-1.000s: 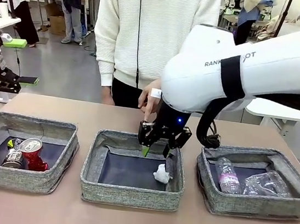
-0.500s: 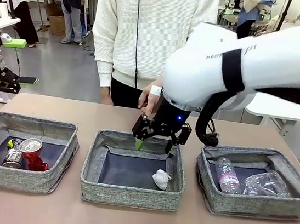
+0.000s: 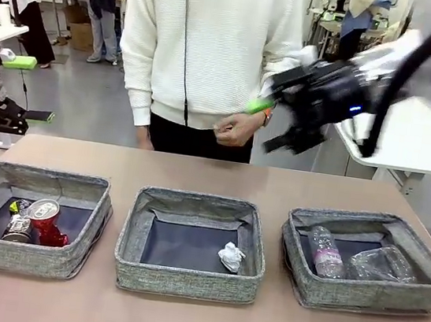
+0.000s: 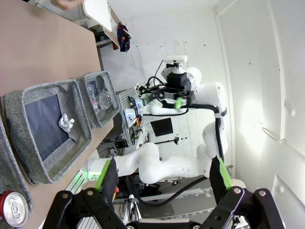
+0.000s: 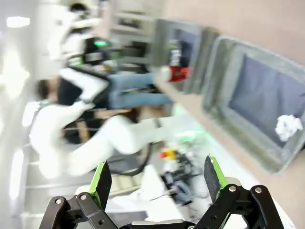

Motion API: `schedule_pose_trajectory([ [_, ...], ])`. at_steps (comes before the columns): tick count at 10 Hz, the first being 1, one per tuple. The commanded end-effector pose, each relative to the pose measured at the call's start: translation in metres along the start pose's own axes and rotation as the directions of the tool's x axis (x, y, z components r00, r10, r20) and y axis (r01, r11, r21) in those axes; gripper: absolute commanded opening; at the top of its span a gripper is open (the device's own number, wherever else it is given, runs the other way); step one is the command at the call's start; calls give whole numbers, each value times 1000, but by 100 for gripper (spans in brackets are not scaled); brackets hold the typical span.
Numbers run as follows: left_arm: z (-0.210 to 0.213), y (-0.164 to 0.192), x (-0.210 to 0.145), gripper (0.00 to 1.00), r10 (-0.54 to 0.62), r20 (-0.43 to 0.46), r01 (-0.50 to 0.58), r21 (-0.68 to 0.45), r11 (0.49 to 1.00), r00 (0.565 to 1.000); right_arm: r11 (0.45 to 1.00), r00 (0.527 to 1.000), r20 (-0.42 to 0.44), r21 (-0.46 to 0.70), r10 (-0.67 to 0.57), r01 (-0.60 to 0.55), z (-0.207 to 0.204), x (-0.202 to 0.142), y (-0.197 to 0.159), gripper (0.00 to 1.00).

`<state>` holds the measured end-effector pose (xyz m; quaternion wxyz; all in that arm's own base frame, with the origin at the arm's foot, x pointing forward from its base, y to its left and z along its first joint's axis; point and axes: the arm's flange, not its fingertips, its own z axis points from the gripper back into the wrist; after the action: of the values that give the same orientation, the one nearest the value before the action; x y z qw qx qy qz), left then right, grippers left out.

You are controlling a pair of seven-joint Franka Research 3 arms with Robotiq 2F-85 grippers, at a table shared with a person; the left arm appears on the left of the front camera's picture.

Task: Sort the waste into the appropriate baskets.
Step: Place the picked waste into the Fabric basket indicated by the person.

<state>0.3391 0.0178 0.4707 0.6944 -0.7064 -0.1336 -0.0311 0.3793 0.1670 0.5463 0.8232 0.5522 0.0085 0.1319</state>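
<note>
Three grey baskets stand in a row. The left basket (image 3: 20, 256) holds a crushed red can (image 3: 47, 220) and a silver-dark can (image 3: 17, 228). A crumpled white paper ball (image 3: 230, 256) lies in the middle basket (image 3: 184, 280). The right basket (image 3: 364, 296) holds a clear bottle (image 3: 328, 254) and a clear plastic cup (image 3: 381, 264). My right gripper (image 3: 272, 125) is blurred, high above the table's far edge, open and empty (image 5: 156, 179). Its wrist view looks sideways across the room, with the paper ball (image 5: 288, 126) at the right edge. My left gripper (image 3: 32, 89) hangs open at the far left (image 4: 163, 174).
A person in a white sweater stands at the far side, one hand (image 3: 236, 128) close to my right gripper. Bare tabletop (image 3: 198, 173) runs behind the baskets and in front of them. A white table (image 3: 416, 148) stands at the back right.
My right gripper has risen out of the middle basket and swung up and to the right, opening wide. The paper ball stays in the basket. The person has shifted left.
</note>
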Motion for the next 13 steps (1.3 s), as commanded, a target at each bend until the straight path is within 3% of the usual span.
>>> schedule_pose_trajectory([
  [1,-1,-3,-2,100,-6,3,6,-17,1000,1000,914,980,0,361,-198,185,47,-29,-38,100],
  [3,-1,-3,-2,100,-6,3,6,-17,1000,1000,889,946,167,419,-277,186,100,-63,-58,100],
  [5,-1,-3,-2,100,-6,3,6,-17,1000,1000,904,927,259,398,-272,154,132,-97,-99,100],
  [6,-1,-3,-2,100,-6,3,6,-17,1000,1000,894,910,274,408,-312,184,134,-115,-118,100],
  [7,-1,-3,-2,100,-6,3,6,-17,1000,1000,933,908,273,261,-317,247,118,-121,-117,100],
  [8,-1,-3,-2,100,-6,3,6,-17,1000,1000,885,913,249,421,-323,198,144,-100,-115,100],
  [13,-1,-3,-2,100,-6,3,6,-17,1000,1000,885,913,249,421,-323,198,144,-100,-115,100],
])
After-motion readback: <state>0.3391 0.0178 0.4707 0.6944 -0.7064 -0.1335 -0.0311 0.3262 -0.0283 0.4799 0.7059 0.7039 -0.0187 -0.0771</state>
